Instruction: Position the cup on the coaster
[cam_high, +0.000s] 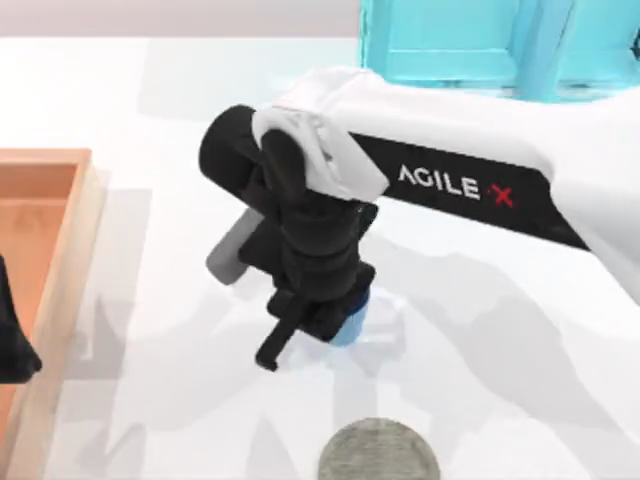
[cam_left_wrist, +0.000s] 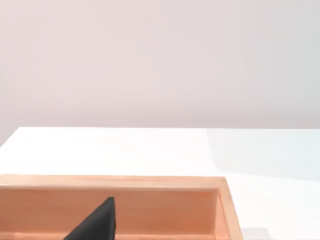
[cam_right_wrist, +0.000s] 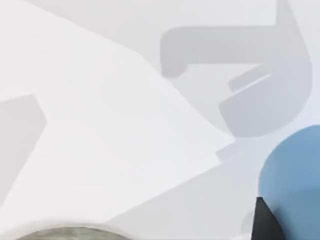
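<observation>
At six o'clock on our white counter (cam_high: 150, 90) lies the coaster (cam_high: 379, 450). Just beyond it, at centre, our right tool (cam_high: 335, 315) covers the cup (cam_high: 352, 322); we cannot tell its grip. At nine o'clock, our left tool (cam_high: 12, 330) sits over the wooden tray (cam_high: 70, 200).

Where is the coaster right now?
In the top view, the coaster lies at the table's near edge, centre, just below the cup under the right gripper.
</observation>
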